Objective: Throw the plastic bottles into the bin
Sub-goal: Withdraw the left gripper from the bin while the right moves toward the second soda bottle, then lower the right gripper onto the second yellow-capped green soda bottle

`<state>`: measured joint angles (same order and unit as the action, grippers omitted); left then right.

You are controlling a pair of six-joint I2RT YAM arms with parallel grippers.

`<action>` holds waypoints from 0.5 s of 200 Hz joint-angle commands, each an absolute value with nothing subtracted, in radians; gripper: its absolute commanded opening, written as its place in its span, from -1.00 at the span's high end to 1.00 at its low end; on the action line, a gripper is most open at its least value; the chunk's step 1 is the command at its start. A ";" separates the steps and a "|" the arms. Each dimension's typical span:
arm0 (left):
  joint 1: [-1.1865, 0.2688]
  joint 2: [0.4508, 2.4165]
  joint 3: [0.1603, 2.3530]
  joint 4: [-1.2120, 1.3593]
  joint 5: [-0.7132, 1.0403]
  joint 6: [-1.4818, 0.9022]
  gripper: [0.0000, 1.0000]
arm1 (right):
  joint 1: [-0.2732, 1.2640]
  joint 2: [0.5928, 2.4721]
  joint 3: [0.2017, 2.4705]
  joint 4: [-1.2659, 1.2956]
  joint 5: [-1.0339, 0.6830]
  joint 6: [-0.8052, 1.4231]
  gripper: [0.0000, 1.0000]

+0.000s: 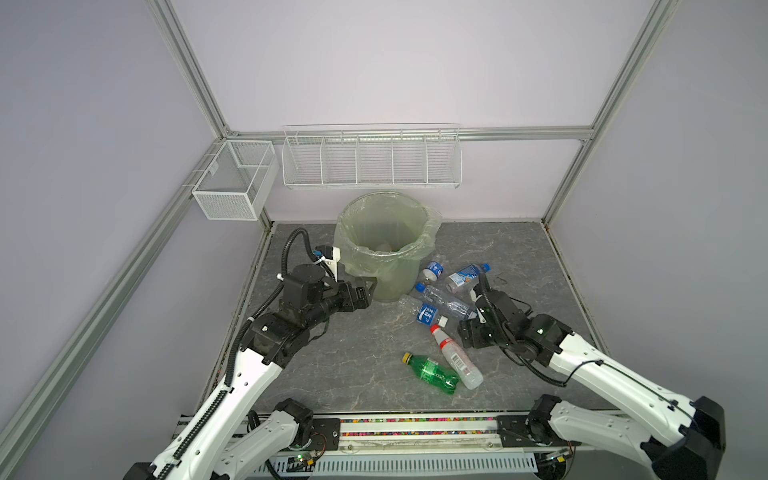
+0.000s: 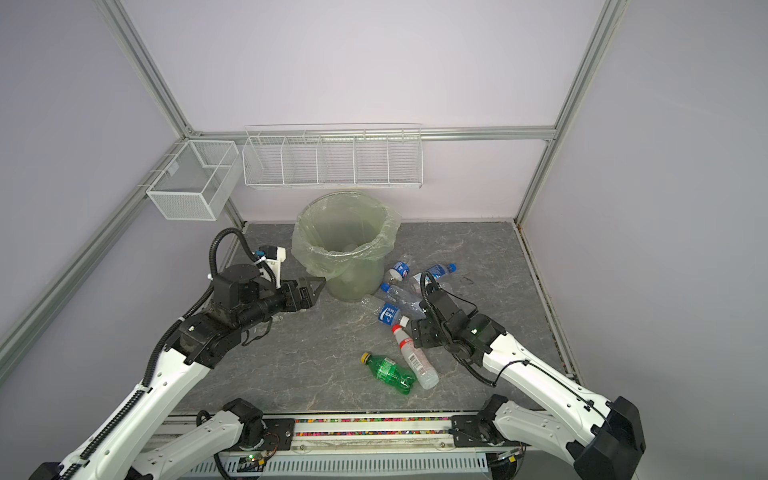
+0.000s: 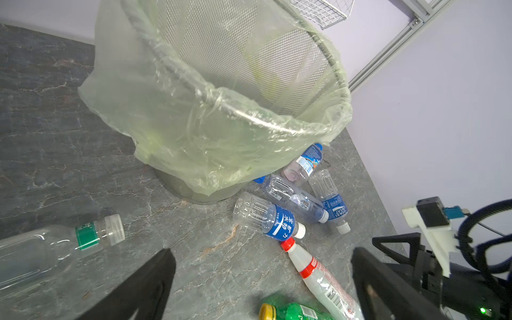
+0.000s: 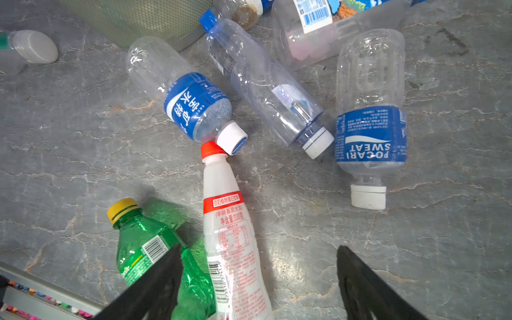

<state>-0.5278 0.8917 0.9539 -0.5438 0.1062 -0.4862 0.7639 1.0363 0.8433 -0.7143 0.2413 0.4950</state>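
Note:
The bin (image 1: 386,232), pale green with a bag folded over its rim, stands at the back of the grey floor. Plastic bottles lie to its right in both top views: several clear ones with blue labels (image 1: 428,313), a white one with a red cap (image 1: 455,357) and a green one with a yellow cap (image 1: 432,372). My left gripper (image 1: 368,287) hangs open by the bin's left side, holding nothing (image 3: 263,277). A clear green-labelled bottle (image 3: 55,246) lies near it. My right gripper (image 4: 257,277) is open above the white bottle (image 4: 232,235), whose body lies between the fingers.
Two white wire baskets (image 1: 232,183) (image 1: 370,158) hang on the frame, one at the back above the bin and one on the left side. Aluminium posts edge the floor on both sides. A rail (image 1: 415,432) with the arm bases runs along the front edge.

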 commanded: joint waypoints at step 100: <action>-0.528 0.964 0.727 -0.539 0.125 -0.621 -0.99 | 0.921 1.055 0.849 -0.640 0.216 0.425 -0.76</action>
<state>-0.5278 0.8967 0.7403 -0.5209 0.1150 -0.5945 0.8993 1.0473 0.8513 -0.6689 0.2264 0.4461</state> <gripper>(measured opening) 0.993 0.880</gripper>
